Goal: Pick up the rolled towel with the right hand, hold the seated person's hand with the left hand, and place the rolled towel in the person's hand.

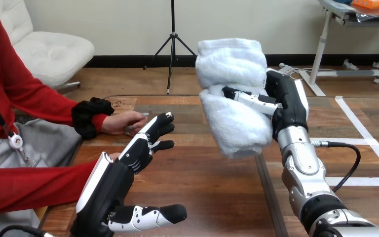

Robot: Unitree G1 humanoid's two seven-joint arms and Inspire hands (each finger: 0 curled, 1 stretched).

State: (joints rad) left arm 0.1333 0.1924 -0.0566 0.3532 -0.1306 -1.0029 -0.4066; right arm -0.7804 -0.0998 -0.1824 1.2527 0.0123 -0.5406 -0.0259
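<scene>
Your right robot hand [287, 101] grasps the lifted towel [232, 94]; your left robot hand [111, 180], fingers straight, has not yet clasped the person's hand [122, 122].

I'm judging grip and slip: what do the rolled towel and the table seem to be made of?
The rolled towel looks like white terry cloth, soft and matte: nubbly surface, and it dents where the right hand clasps it. The table looks like brown wood or a wood-look laminate, faintly glossy, with grain lines; which one I cannot tell.
</scene>
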